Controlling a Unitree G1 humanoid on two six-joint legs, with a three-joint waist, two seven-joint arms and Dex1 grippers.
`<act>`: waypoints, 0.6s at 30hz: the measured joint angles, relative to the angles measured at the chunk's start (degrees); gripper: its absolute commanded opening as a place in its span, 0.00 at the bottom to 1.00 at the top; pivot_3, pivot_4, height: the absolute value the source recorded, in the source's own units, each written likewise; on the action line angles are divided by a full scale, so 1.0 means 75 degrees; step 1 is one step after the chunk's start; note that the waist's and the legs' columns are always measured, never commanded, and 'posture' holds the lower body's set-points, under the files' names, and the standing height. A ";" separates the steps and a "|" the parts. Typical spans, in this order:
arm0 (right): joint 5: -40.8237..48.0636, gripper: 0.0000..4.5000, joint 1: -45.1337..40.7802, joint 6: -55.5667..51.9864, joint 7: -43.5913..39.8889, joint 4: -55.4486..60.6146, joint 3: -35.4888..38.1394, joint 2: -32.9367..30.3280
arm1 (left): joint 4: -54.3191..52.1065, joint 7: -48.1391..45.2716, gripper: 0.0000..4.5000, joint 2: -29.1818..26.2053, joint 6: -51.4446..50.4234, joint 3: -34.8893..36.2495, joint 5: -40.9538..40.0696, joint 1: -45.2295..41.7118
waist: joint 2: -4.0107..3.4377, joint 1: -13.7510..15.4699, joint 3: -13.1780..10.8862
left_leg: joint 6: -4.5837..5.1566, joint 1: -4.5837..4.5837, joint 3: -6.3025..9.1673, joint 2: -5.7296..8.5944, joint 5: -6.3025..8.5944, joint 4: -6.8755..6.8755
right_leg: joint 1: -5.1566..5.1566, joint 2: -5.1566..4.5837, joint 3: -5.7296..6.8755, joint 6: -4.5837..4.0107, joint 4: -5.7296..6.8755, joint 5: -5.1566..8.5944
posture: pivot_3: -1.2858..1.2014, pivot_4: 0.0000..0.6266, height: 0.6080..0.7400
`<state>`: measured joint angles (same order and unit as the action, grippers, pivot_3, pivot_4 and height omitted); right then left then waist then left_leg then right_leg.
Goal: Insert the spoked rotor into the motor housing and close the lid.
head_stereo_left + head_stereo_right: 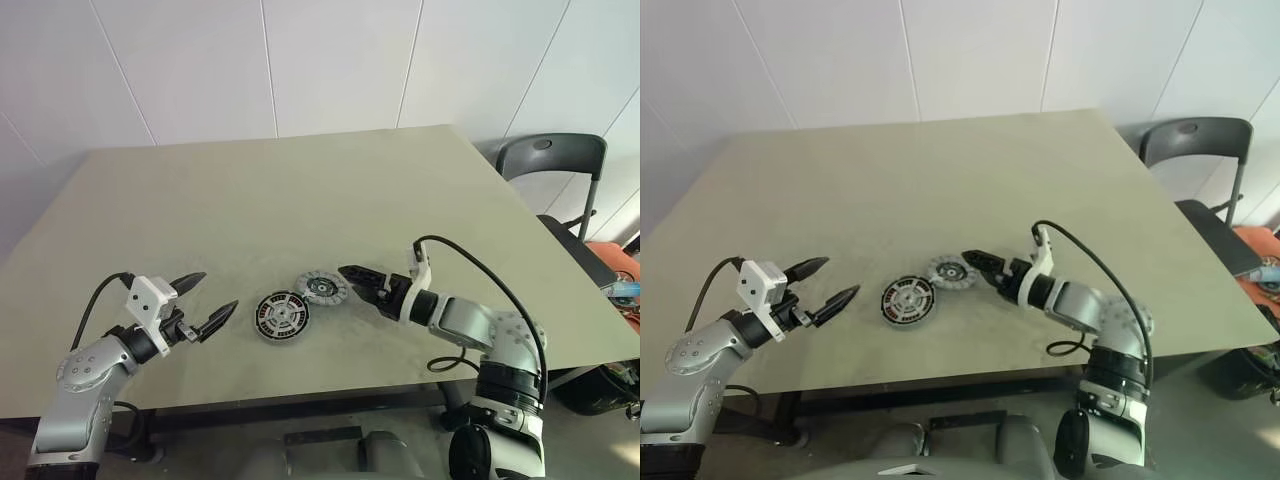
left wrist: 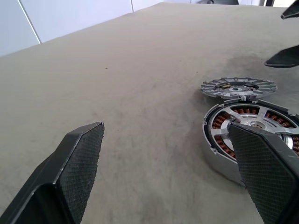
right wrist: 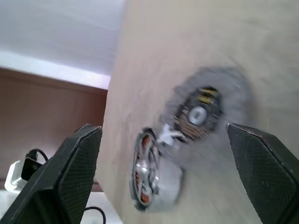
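Motion blur smears the grey notched-rim metal lid [image 3: 198,114] in the right wrist view, while the left gripper's black textured finger [image 2: 261,163] covers part of the copper-wound round motor housing [image 2: 233,123].

Table [image 1: 300,190]: matte beige-green top, fills most of the frame, slight dark scuff patch around mid-frame. White panelled wall [image 1: 250,60] across the top, vertical seams visible. Dark grey folding chair [image 1: 552,160] at upper right, just past the table's far right corner, hole in its backrest. Orange item [image 1: 612,262] at the right edge below the chair, something light blue just beside it; can't tell what either is. Black bag-like item [image 1: 600,385] on the floor, lower right, under the table edge. Grey floor [image 1: 380,425] along the bottom under the table.
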<state>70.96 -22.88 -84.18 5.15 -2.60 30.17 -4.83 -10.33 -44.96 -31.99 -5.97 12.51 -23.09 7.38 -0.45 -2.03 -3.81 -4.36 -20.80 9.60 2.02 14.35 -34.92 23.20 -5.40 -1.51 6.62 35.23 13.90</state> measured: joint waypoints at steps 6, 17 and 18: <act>0.0848 0.99 0.0341 -0.0394 0.1393 -0.0076 0.0218 0.0434 | 0.0014 -0.0024 1.00 -0.0001 -0.0001 -0.0043 0.0001 -0.0179 | -0.0004 -0.0080 0.0000 | 0.0001 0.0024 -0.0003 -0.0001 0.0000 0.0000 | -0.0017 0.0001 -0.0001 0.0004 0.0003 0.0003 | 0.52 0.00 1.00; 0.2357 0.99 0.0194 0.0961 0.3633 -0.0621 -0.0514 0.1106 | 0.0081 -0.0047 1.00 -0.0001 0.0003 -0.0047 0.0003 -0.0189 | -0.0010 -0.0072 -0.0002 | 0.0001 0.0028 -0.0001 -0.0002 0.0000 0.0004 | -0.0021 0.0002 -0.0001 0.0004 -0.0002 0.0003 | 0.52 0.00 1.00; 0.2351 0.99 0.0180 0.1108 0.3643 -0.0633 -0.0608 0.1089 | 0.0081 -0.0047 1.00 -0.0001 0.0008 -0.0043 0.0003 -0.0178 | -0.0010 -0.0072 -0.0001 | 0.0001 0.0028 -0.0001 -0.0002 0.0000 0.0004 | -0.0021 0.0001 -0.0001 0.0004 -0.0002 0.0003 | 0.52 0.00 1.00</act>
<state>88.60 -21.53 -75.87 32.47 -7.35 25.61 3.34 -9.73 -45.31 -32.00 -5.91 12.19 -23.07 6.05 -0.53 -2.57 -3.82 -4.35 -20.59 9.59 2.00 14.35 -34.89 23.04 -5.39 -1.52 6.65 35.22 13.93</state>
